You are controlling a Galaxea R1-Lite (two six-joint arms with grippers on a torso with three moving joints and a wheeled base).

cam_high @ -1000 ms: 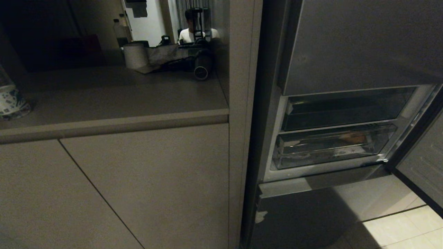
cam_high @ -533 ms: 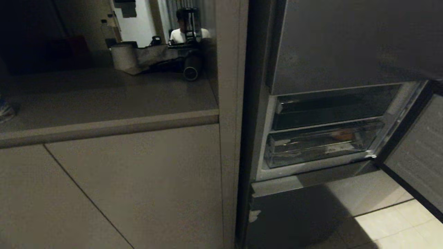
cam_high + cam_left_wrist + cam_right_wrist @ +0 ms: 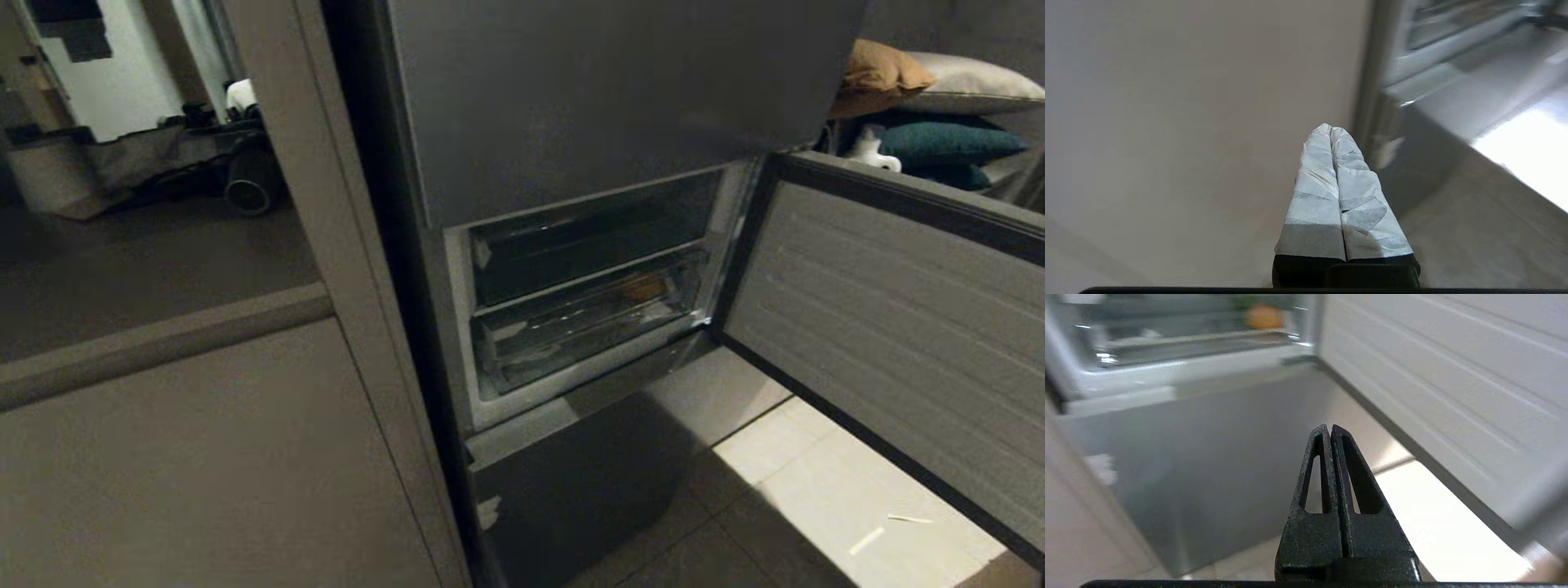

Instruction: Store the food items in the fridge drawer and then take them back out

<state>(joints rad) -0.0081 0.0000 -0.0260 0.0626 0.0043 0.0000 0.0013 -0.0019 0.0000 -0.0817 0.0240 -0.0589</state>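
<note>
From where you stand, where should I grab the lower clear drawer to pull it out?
Grip the lower clear drawer by its top front lip, coming straight from the front, clear of the open door. That lip runs straight across the opening; the wall below it looks smooth. Open the right claw first.

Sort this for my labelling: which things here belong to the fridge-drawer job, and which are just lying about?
Job: fridge drawer; tan food item inside it; open door.
Lying about: paper roll; cushions; scraps on floor.
</note>
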